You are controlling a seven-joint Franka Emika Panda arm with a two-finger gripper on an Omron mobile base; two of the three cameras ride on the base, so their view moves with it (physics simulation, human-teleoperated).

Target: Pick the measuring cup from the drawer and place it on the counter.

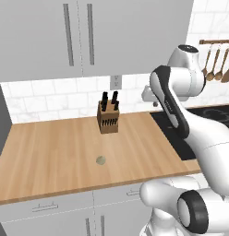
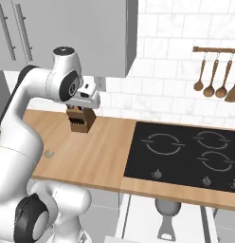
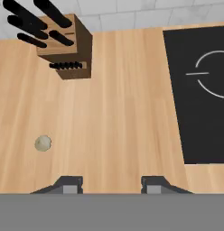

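Note:
The measuring cup (image 2: 167, 209), a dark grey round cup whose flat handle points toward me, lies in the open white drawer (image 2: 128, 217) under the counter's front edge, below the cooktop. The wooden counter (image 1: 51, 147) (image 2: 103, 152) (image 3: 123, 113) runs across all views. My gripper (image 3: 111, 185) hangs high over the counter, left of the cooktop and in front of the knife block, pointing down. Its fingertips (image 3: 68, 185) stand apart with nothing between them. The hand (image 2: 88, 97) is far above and to the left of the cup.
A wooden knife block (image 1: 108, 117) (image 2: 81, 121) (image 3: 64, 45) stands at the counter's back. A small olive ball (image 1: 101, 160) (image 2: 49, 154) (image 3: 43, 143) lies near the front. The black cooktop (image 2: 185, 152) (image 3: 199, 90) is to the right, with wooden utensils (image 2: 216, 76) hanging above it.

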